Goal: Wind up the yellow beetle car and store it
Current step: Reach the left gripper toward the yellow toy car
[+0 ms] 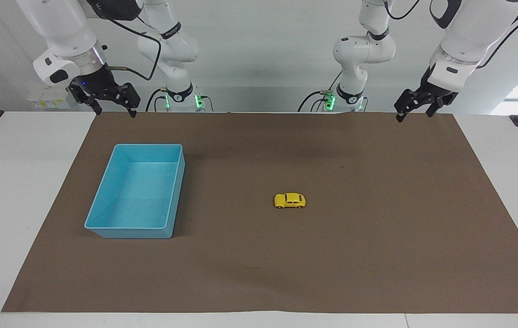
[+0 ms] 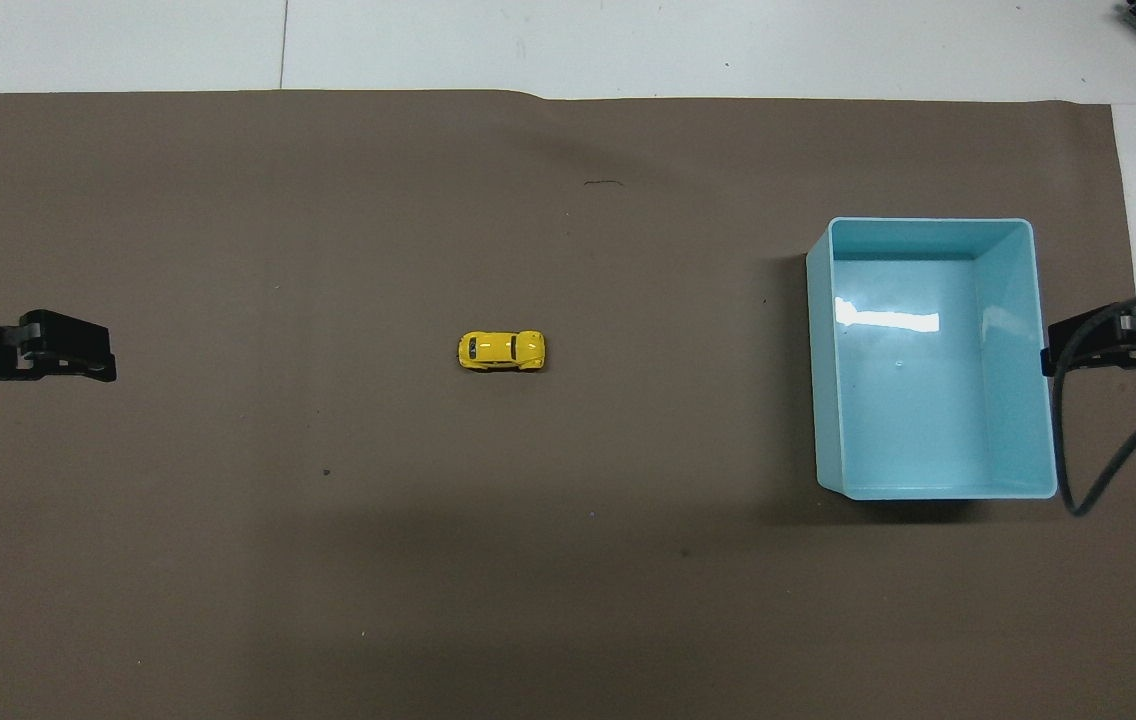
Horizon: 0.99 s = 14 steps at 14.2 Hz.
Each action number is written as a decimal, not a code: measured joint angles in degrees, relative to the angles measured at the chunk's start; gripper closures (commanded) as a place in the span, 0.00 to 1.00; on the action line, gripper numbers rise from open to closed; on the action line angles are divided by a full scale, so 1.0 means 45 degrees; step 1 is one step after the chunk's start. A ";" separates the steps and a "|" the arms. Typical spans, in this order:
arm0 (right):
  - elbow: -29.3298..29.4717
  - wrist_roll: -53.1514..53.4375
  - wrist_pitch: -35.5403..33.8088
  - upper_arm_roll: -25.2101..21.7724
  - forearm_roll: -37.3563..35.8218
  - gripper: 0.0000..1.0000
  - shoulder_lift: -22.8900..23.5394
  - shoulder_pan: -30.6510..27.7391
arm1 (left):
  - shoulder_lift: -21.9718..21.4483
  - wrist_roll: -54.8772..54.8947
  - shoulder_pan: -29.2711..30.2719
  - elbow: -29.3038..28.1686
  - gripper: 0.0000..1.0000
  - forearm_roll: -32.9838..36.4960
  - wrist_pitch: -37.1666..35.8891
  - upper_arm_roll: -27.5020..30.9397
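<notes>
We are working from the left arm across to the right arm. The left gripper [image 1: 414, 108] is hanging in the air over the mat's edge at the left arm's end of the tabletop [image 1: 22, 182], its jaws standing open and holding nothing. The yellow beetle car [image 1: 290, 200] is sitting on its wheels near the middle of the brown mat [image 1: 377, 237], well apart from both grippers and from the light blue bin [image 1: 104, 214], which is standing empty toward the right arm's end. The right gripper [image 1: 109, 102] is waiting in the air just beside the bin's end, over the mat's edge at the right arm's end, jaws likewise open and empty.

We are judging the step in hand to be the reach for the car, most likely by the left arm. To do it well, we should be coming down from above with the jaws lined up across the car's narrow width (it is lying lengthwise along the tabletop), closing on the body sides so the wheels stay free to roll for winding.

Counting: we are seeing one car, one bin, one mat and two grippers.
</notes>
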 measured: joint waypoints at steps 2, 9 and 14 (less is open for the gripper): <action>0.0000 0.0000 0.0000 0.0000 0.0000 0.00 0.0000 0.0000 | 0.0049 -0.2096 -0.0358 -0.0450 0.00 -0.0012 0.0607 -0.0022; 0.0000 0.0000 0.0000 0.0000 0.0000 0.00 0.0000 0.0000 | 0.0110 -0.8333 -0.1310 -0.1574 0.00 -0.0136 0.2154 -0.0055; 0.0000 0.0000 0.0000 0.0000 0.0000 0.00 0.0000 0.0000 | 0.0844 -1.3944 -0.2394 -0.1709 0.00 -0.0225 0.4050 -0.0076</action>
